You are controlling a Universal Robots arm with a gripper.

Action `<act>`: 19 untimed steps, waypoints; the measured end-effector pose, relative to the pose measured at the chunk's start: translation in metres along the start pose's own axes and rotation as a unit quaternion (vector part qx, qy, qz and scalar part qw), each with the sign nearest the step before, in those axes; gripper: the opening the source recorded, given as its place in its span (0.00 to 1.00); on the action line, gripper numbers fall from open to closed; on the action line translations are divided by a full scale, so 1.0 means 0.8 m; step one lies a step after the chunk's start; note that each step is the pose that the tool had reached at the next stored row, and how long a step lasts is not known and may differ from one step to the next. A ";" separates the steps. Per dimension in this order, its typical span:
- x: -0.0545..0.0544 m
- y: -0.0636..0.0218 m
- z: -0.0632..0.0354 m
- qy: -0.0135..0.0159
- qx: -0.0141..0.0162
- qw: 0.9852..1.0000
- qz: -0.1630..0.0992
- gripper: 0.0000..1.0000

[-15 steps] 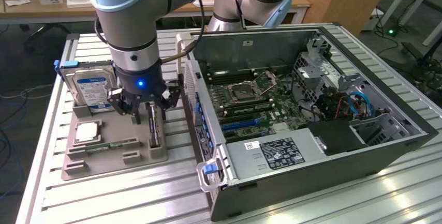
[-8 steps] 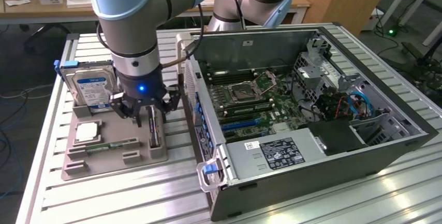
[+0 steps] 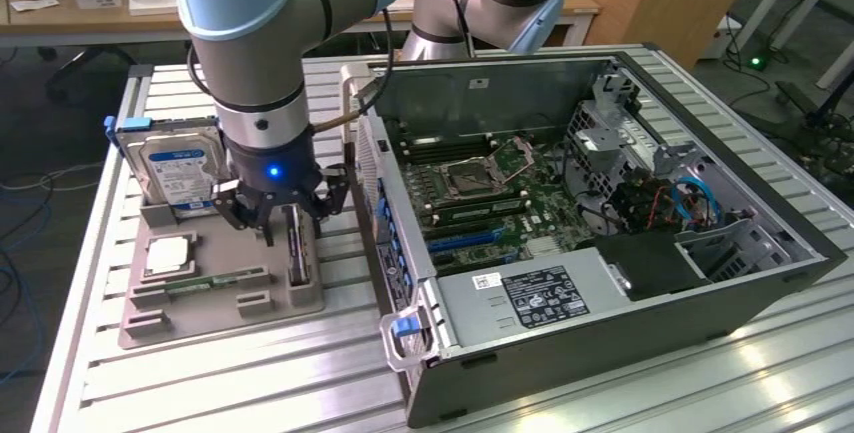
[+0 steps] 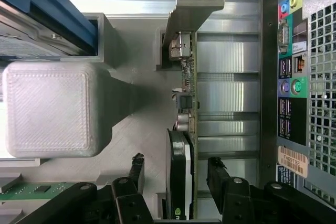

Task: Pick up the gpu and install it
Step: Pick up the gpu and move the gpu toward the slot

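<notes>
**Gripper poised over graphics card.** A Universal Robots arm's gripper (image 3: 283,215) hangs with its jaws spread wide and holding nothing over the gpu (image 3: 299,255). The card stands on edge in a slot of the grey parts tray (image 3: 200,325), just beside the open computer case (image 3: 627,283) and on the exterior view's left of it. In the wrist view, the dark fingers (image 4: 137,167) flank the card's black cooler (image 4: 178,145), each apart from it by a visible gap.

The step in hand appears to be the grasp. Done well, the pads would meet the cooler's flat faces squarely. They would sit low enough for a firm hold yet clear of the tray's walls, with the card drawn straight up out of its slot and not twisted. The card looks nearer the case-side finger than the other, so closing may nudge it sideways.

The card's lower edge and contacts are sunk in the slot and hidden. Its end under the gripper is cut off, while the pale bracket (image 4: 191,3) shows at the other end. In the exterior view the gripper covers the card's upper part. Which slot on the motherboard (image 3: 494,193) would take the card cannot be made out. A hard drive (image 3: 178,168) and a memory stick (image 3: 214,280) share the tray.
</notes>
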State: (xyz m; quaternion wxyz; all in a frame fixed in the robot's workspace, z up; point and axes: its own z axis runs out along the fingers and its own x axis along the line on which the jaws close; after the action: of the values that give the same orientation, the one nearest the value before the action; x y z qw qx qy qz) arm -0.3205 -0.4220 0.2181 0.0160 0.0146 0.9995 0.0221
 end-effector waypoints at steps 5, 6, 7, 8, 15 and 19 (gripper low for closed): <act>-0.003 0.001 0.001 0.001 0.002 1.000 0.001 0.46; -0.003 0.001 0.001 0.001 0.002 1.000 0.001 0.46; -0.003 0.001 0.001 0.001 0.002 1.000 0.001 0.46; -0.003 0.001 0.001 0.001 0.002 1.000 0.001 0.46; -0.003 0.001 0.001 0.001 0.003 1.000 0.001 0.38; -0.003 0.003 0.001 0.001 0.006 1.000 0.001 0.38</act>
State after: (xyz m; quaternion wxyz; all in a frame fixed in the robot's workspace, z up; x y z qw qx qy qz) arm -0.3177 -0.4193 0.2171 0.0153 0.0159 0.9996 0.0161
